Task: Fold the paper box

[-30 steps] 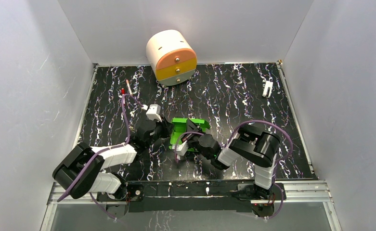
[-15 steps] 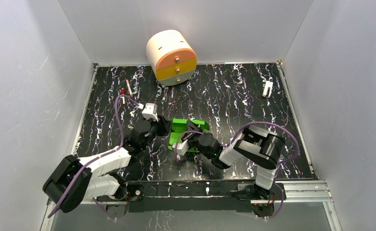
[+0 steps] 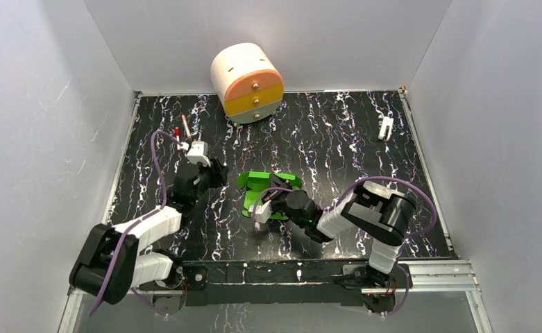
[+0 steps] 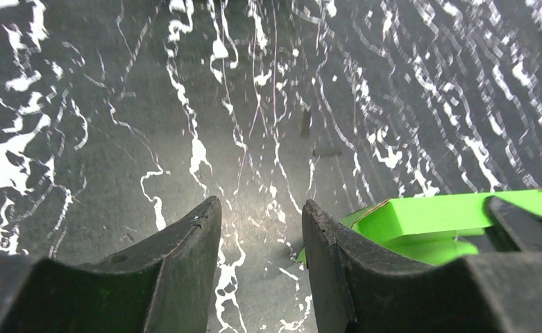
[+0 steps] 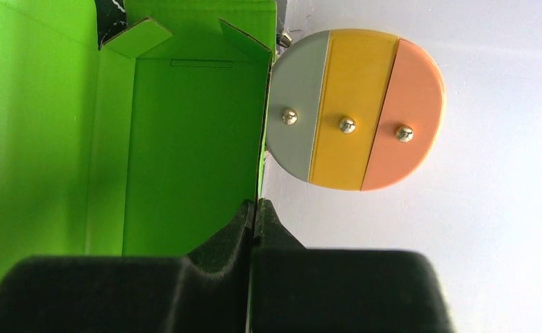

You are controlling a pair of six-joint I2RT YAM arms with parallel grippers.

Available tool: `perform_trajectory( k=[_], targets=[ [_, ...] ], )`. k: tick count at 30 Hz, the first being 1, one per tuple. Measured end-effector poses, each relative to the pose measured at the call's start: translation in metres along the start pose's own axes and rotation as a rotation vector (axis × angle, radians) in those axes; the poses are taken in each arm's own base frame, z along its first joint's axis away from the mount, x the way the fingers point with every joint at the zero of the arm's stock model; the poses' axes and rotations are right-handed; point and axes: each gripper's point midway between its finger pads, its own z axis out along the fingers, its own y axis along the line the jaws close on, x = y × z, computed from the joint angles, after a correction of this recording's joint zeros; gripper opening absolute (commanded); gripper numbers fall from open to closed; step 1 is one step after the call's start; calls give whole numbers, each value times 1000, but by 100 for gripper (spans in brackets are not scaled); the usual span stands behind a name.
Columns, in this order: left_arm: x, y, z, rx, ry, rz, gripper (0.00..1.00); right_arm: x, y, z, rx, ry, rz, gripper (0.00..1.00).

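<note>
Right, the one paper box (image 3: 273, 182) is smooth, thin, bright green card, partly raised into walls with small angled flaps at its far end. It lies near the middle of the surface (image 3: 337, 146), a black slab veined in white like marble.

There are two claws, both with dull black fingers. The right claw (image 3: 271, 202) is pinched together on the upper edge of one thin wall of the box. The left claw (image 3: 217, 175) sits low over the surface just left of the box, apart from it, with its fingers spread and nothing between them.

At the back stands one cream round drawer unit (image 3: 246, 82) with three drawers, grey, yellow and orange, each with one brass knob. One small white clip (image 3: 386, 127) lies far right.
</note>
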Motion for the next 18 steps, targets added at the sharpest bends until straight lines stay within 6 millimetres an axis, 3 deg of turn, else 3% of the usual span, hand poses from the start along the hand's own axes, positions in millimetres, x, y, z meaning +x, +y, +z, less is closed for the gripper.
perform_trajectory(
  k=[8, 18],
  targets=[
    [42, 9, 16, 12, 152, 21, 45, -3, 1, 1, -7, -14, -4, 0],
    [70, -18, 23, 205, 254, 30, 41, -3, -2, 3, -8, -15, -13, 0]
  ],
)
